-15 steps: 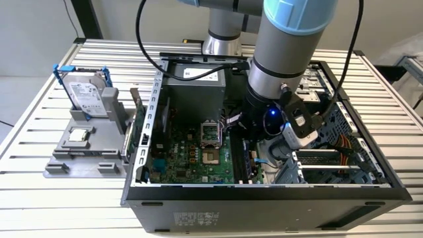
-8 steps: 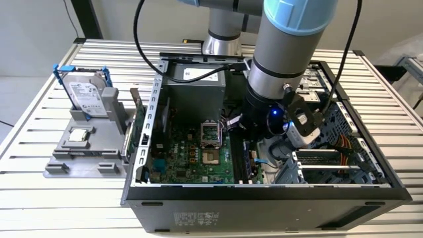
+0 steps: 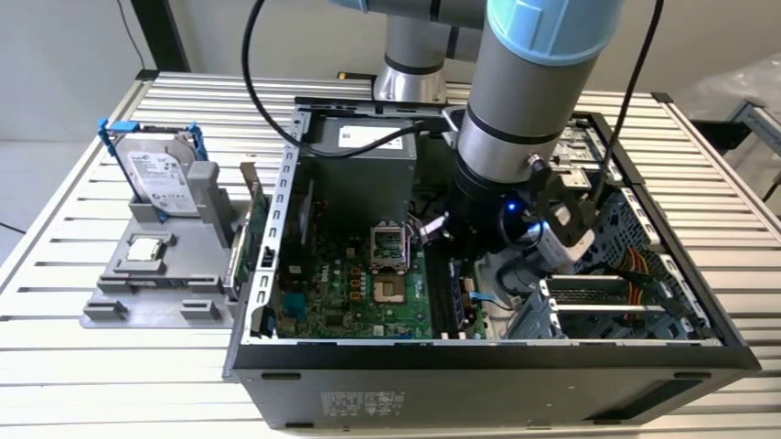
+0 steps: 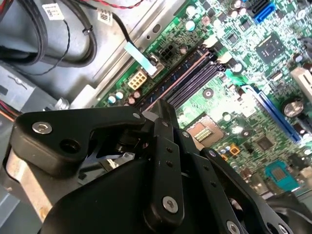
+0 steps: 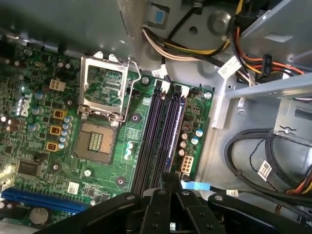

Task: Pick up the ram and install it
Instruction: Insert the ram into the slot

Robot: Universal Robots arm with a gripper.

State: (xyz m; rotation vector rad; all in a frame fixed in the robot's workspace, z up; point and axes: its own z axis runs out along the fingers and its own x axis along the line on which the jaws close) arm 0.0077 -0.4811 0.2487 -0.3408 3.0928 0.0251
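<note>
A slatted metal bench carries an open black desktop computer case lying on its side, which takes up the middle and the exterior view's right. The silver and light-blue robot arm comes down from the far side into the case. On the case floor lies the green motherboard, with an open, empty square processor socket and a row of long black memory slots beside it. On the bench at the exterior view's left, just beside the case, sits a grey plastic parts holder. A silver hard drive in a blue bracket stands upright at the holder's far end. The black end effector hangs low over the memory slots, on the side of the socket toward the exterior view's right. In both wrist views its fingers appear drawn together into one narrow tip, with nothing between them. The ram is a long, thin, dark circuit-board stick, standing on edge in line with the slot farthest from the socket; whether it is fully seated cannot be told. A small square silver processor chip lies flat on the holder, nearer than the hard drive.
</note>
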